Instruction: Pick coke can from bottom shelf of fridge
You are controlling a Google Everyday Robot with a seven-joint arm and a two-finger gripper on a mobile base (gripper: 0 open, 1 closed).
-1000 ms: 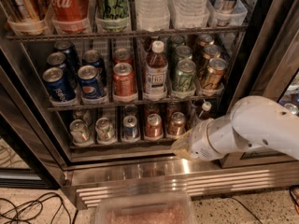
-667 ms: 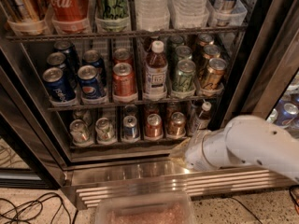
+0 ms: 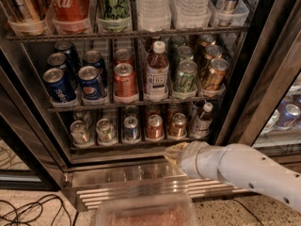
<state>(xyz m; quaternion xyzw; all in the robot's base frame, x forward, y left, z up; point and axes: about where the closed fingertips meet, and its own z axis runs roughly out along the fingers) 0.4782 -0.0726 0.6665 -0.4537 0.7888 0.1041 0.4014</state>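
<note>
At the far left we see the dark frame of the fridge [image 3: 33,126], and low inside it the bottom shelf [image 3: 117,142]. Along that rack, from the left, stand a pale can [image 3: 80,132], a second pale can [image 3: 105,130] and a blue-and-silver can [image 3: 131,128]. Next comes the coke can [image 3: 154,126], upright in the front row near the middle. Just beside it is a copper-brown can [image 3: 178,125], and further right a small bottle [image 3: 202,120]. Below the copper-brown can, at the sill under the shelf, hangs the pincer [image 3: 175,153], apart from the coke can. We cannot tell whether it is released or clenched. Its white arm [image 3: 244,166] runs off to the lower right.
</note>
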